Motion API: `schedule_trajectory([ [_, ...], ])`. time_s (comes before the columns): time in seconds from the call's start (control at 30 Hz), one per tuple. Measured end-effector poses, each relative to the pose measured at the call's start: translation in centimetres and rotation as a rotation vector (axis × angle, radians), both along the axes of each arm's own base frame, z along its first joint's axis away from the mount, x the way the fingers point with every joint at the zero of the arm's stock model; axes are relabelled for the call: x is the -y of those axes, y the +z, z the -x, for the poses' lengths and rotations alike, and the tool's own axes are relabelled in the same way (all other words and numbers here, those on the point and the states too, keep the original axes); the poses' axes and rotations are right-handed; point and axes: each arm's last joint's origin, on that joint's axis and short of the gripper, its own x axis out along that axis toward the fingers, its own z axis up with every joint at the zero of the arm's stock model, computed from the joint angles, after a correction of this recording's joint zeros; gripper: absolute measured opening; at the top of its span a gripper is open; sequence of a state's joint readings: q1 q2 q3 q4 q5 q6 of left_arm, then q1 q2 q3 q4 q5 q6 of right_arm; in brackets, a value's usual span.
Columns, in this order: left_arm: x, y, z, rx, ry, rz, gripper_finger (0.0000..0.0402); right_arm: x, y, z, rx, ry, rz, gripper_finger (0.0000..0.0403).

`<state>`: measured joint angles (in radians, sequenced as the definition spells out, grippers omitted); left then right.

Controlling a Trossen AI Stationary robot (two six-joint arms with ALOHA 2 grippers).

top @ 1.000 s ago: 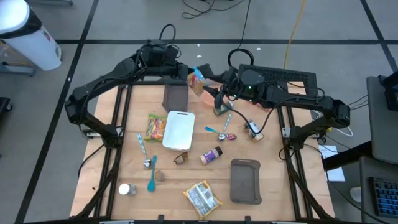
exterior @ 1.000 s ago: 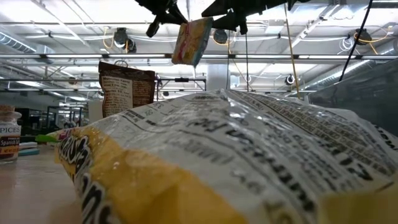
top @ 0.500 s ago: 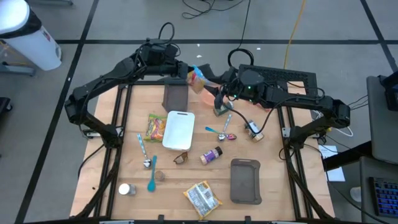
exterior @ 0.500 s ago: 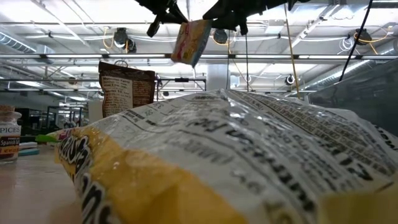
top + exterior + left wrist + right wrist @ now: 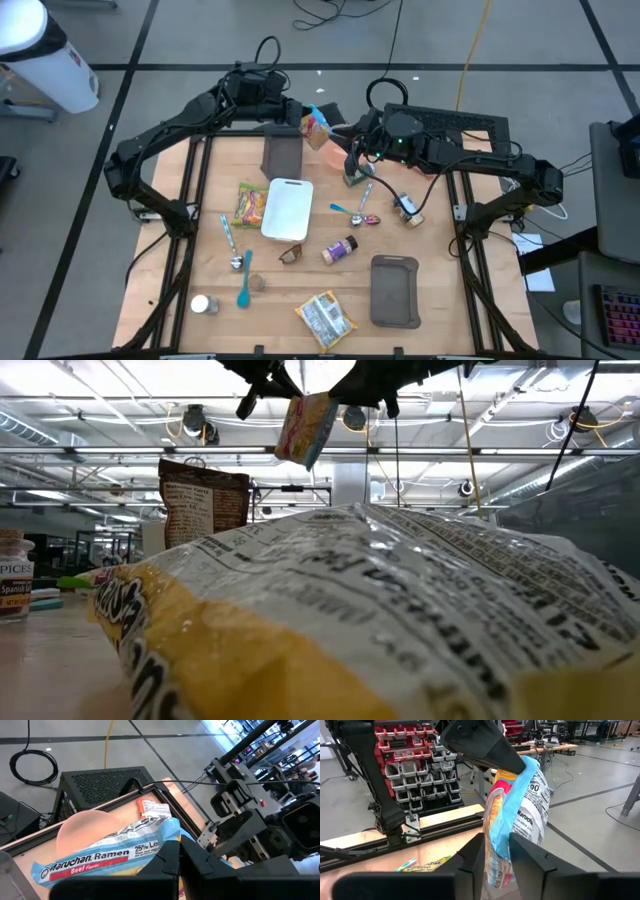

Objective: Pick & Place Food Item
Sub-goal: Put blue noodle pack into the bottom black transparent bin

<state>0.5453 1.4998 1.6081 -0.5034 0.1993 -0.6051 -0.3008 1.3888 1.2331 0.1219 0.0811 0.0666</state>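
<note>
A: Ramen packet (image 5: 316,127) where?
B: Held high over table's (image 5: 300,300) far edge, between both arms.
A: Left gripper (image 5: 297,113)?
B: Clamped tight on one end.
A: Right gripper (image 5: 496,851)?
B: Fingers closing on opposite edge, reaching in level.

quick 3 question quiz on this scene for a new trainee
1. True or false: the ramen packet lies flat on the table.
2. Which gripper grips the ramen packet from above in the right wrist view?
3. Multiple choice: the white cutting board lies (A) beside the yellow snack bag, (B) on the dark tray, (C) off the table.

Key:
1. False; it hangs in the air between both grippers.
2. The left gripper; the right gripper is closing on its lower edge.
3. A
</note>
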Motion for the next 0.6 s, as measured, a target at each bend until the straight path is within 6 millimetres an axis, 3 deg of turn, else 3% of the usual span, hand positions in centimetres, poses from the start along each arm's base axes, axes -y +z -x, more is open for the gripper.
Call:
schedule_trajectory([
  [0.23, 0.0, 0.0, 0.0, -0.001, -0.002, -0.004, 0.0002, 0.0, -0.02, 0.0, -0.001, 0.002, 0.0, 0.0007],
  [0.6, 0.0, 0.28, -0.09, 0.004, -0.076, -0.095, 0.0012, -0.05, 0.12, 0.14, 0.001, 0.004, 0.003, 0.0001],
])
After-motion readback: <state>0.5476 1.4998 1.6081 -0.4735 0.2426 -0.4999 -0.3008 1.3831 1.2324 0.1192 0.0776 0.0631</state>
